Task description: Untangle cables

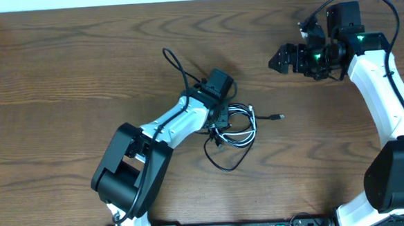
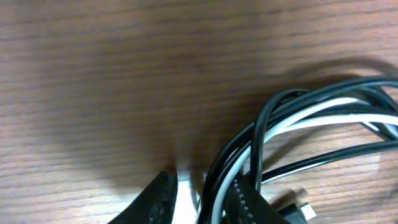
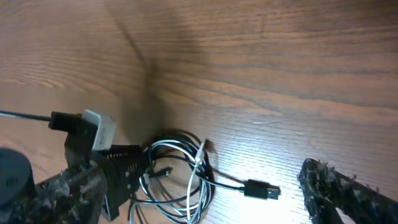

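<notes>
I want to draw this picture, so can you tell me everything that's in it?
table: one, brown wood, under everything
black cable: one, black, tangled in the middle of the table
white cable: one, white, coiled in the same tangle
plug: one, black, lying on the table beside the tangle
left gripper: one, black, down at the tangle
right gripper: one, black, open, far right, away from the cables
</notes>
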`<state>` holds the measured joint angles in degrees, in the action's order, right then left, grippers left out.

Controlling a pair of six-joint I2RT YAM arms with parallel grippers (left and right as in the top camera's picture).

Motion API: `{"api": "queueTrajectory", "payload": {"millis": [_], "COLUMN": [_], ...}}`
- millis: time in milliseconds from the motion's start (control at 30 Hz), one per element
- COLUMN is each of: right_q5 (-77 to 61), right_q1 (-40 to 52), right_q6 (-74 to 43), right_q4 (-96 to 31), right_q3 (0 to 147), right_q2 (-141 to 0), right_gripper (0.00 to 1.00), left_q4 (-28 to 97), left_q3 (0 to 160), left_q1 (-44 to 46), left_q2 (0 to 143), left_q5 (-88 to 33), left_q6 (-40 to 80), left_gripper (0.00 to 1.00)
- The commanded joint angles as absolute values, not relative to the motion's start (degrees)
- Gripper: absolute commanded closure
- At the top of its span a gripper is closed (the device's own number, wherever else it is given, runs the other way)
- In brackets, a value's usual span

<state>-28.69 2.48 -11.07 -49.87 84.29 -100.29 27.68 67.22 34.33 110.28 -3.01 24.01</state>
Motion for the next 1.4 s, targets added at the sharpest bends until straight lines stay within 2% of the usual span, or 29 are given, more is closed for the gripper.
{"api": "queueTrajectory", "payload": {"millis": [0,133,200,367,500,667,867,1100,1367], "right_q5": [-27.97,-27.94,-27.97,-28.08,-30.92,-41.45,-57.23,-60.58,-53.76], "right_q1": [2.72,2.72,2.72,2.72,2.72,2.72,2.81,5.41,12.62], "right_q6": [-9.98,-9.98,-9.98,-10.00,-9.96,-7.51,-6.57,-8.93,-24.01], "right_q4": [-50.00,-50.41,-50.41,-50.92,-51.24,-50.35,-45.34,-41.78,-30.09], "right_q3": [84.29,84.31,84.29,84.31,84.31,84.31,84.31,84.31,84.31], "right_q2": [-100.47,-100.47,-100.47,-100.47,-100.47,-100.47,-100.47,-100.47,-100.47], "right_gripper": [0.04,0.04,0.04,0.05,0.09,0.20,0.36,0.40,0.49], "left_q4": [27.53,27.16,26.63,25.69,22.87,17.37,16.95,11.79,7.77], "left_q3": [64.97,64.93,64.93,66.02,66.85,66.85,66.85,66.85,66.83], "left_q1": [35.66,35.44,35.44,34.92,33.76,28.84,22.96,18.68,16.40], "left_q2": [111.50,111.90,112.12,108.99,100.29,87.20,85.14,85.19,85.73], "left_q5": [-1.87,-1.85,-1.93,-2.81,-10.76,-30.24,-44.14,-48.01,-41.23], "left_q6": [27.99,31.46,31.73,30.44,21.61,20.73,21.69,24.82,36.86], "left_gripper": [0.70,0.72,0.93,0.93,0.93,0.93,0.93,0.93,0.93]}}
